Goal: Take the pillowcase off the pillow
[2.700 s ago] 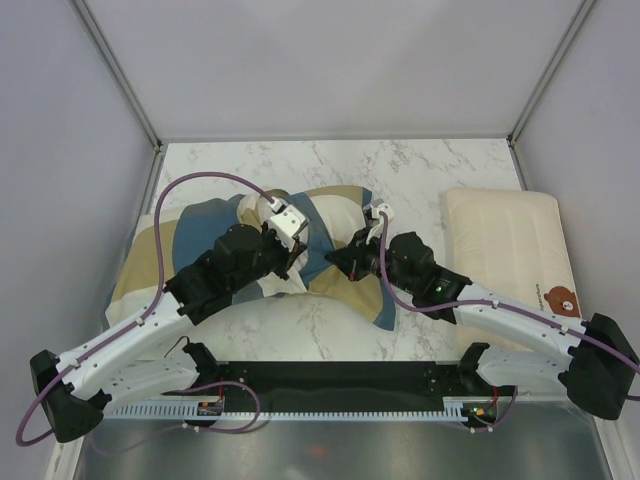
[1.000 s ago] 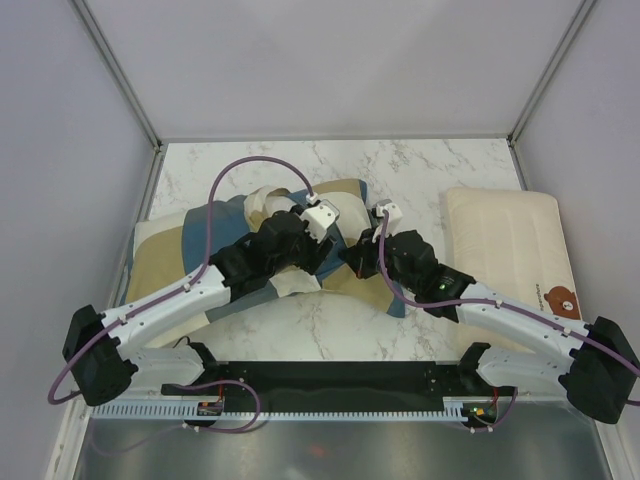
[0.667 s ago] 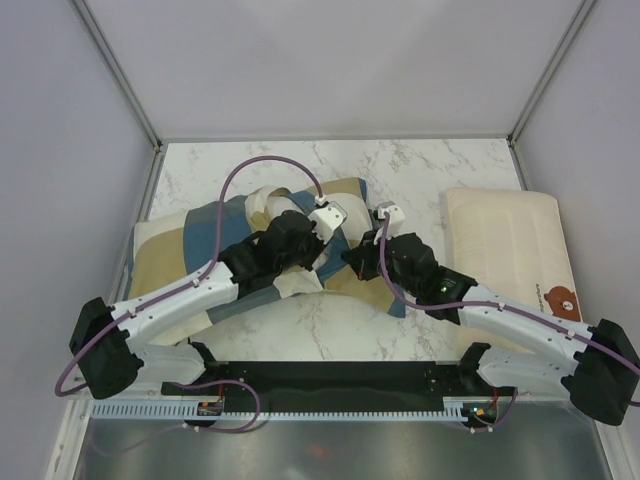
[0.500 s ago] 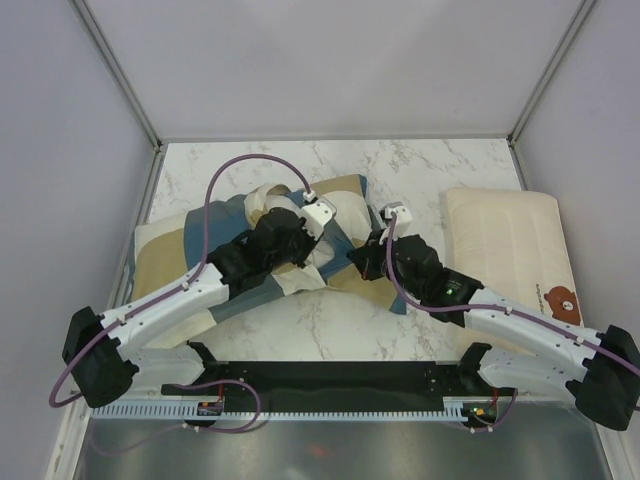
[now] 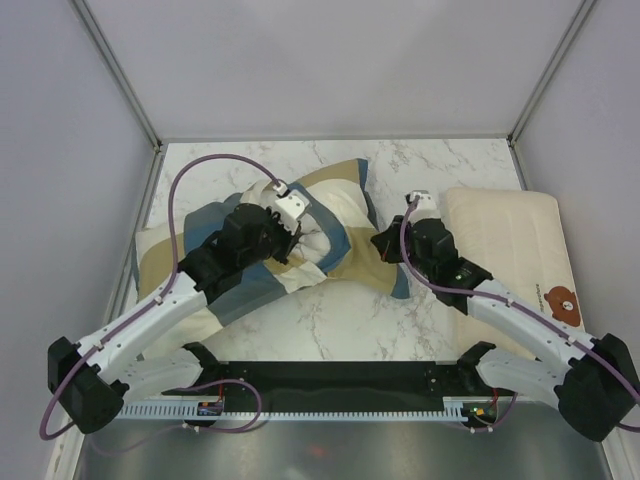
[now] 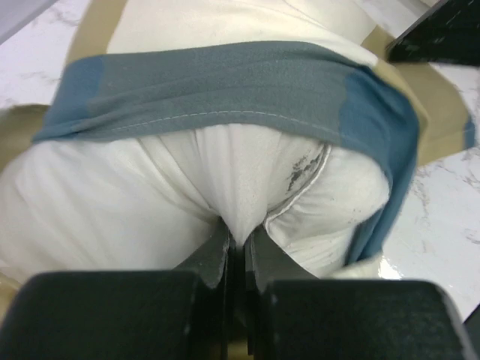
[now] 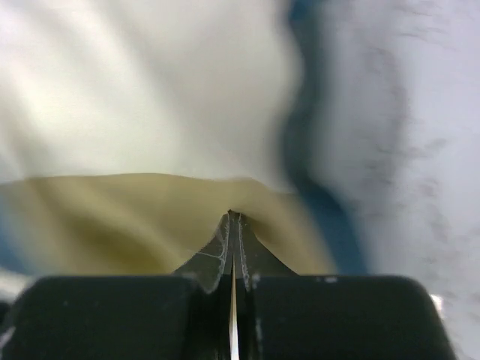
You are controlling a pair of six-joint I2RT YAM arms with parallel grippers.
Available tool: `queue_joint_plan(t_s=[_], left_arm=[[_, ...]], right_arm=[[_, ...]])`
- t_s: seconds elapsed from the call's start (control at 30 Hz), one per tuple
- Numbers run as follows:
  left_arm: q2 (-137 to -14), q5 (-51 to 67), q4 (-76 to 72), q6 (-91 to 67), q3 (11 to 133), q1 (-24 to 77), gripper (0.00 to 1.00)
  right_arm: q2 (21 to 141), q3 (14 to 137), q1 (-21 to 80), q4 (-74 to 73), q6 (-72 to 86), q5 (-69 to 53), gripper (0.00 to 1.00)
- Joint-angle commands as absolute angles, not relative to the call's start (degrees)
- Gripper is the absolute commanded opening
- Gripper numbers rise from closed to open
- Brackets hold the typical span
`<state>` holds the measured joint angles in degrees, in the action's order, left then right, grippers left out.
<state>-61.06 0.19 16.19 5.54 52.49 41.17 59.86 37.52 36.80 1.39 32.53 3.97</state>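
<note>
Left gripper [image 6: 238,234] pinches the pillow [image 6: 112,195], right gripper [image 7: 231,219] is shut and empty over the pillowcase [image 7: 112,214]; a pull could slip the thin fold.

pillowcase [image 5: 342,198] steel blue, tan, cream blocks; pillow [image 6: 112,196] off-white; table [image 5: 440,165] white marble, grey veins

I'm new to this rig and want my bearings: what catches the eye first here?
In the middle, a white pillow bulges out of its blue, tan and cream pillowcase. The left claw pinches the pillow, the right claw is shut and empty over the pillowcase's tan cloth. A bear-print pillow lies at the right.
</note>
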Motion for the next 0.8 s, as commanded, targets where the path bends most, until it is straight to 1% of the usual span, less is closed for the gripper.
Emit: queue_joint_plan(t_s=[0.0,0.13,0.2,0.27,0.3,0.33,0.43,0.5,0.53,0.57,0.63,0.67,0.7,0.77], left_arm=[[-54.41,-4.31,19.25,6.16,52.47,34.99,0.02],[-51.42,2.62,17.93,4.49,51.24,31.56,0.02],[-51.33,4.91,17.49,4.4,50.98,31.2,0.02],[-51.85,9.2,17.05,4.04,50.63,31.29,0.02],[-52.12,10.19,16.7,3.69,50.63,31.29,0.02],[-52.29,10.8,16.79,3.43,50.54,31.29,0.02],[-52.38,13.26,16.7,3.6,50.71,31.29,0.02],[-51.68,15.11,16.35,3.6,50.36,31.29,0.02],[-51.59,15.64,16.17,3.69,50.27,31.29,0.02],[-51.5,16.17,16.17,3.6,50.1,31.29,0.02],[-51.68,17.22,16.17,3.6,50.1,31.29,0.02],[-51.77,18.97,16.17,3.69,50.1,31.29,0.02],[-52.03,19.85,16.08,3.69,50.18,31.29,0.02],[-52.38,21.52,16.08,3.69,50.36,31.29,0.02]], right_arm=[[63.45,35.33,28.75,-6.33,26.81,17.4,0.0],[70.03,34.8,25.15,-1.51,27.33,15.47,0.0],[71.97,34.89,24.79,-0.01,27.51,12.58,0.0],[72.07,35.16,24.87,3.59,27.86,9.33,0.0],[71.29,35.24,24.87,4.73,27.95,4.53,0.0],[70.67,35.51,25.22,6.23,27.95,2.57,0.0],[66.72,37.17,28.54,6.07,27.16,-1.74,0.01],[63.13,37.7,31.1,6.24,26.37,-3.16,0.09],[62.06,37.88,33.2,7.81,26.45,-5.86,0.14],[61.18,37.62,34.18,8.87,27.59,-6.93,0.3],[59.51,36.75,37.07,14.03,28.91,-10.18,0.45],[59.41,36.48,38.05,15.8,30.05,-11.24,0.55],[60.11,36.39,38.75,17.65,30.84,-12.21,0.58],[61.95,36.04,40.51,23.1,32.25,-14.31,0.63]])
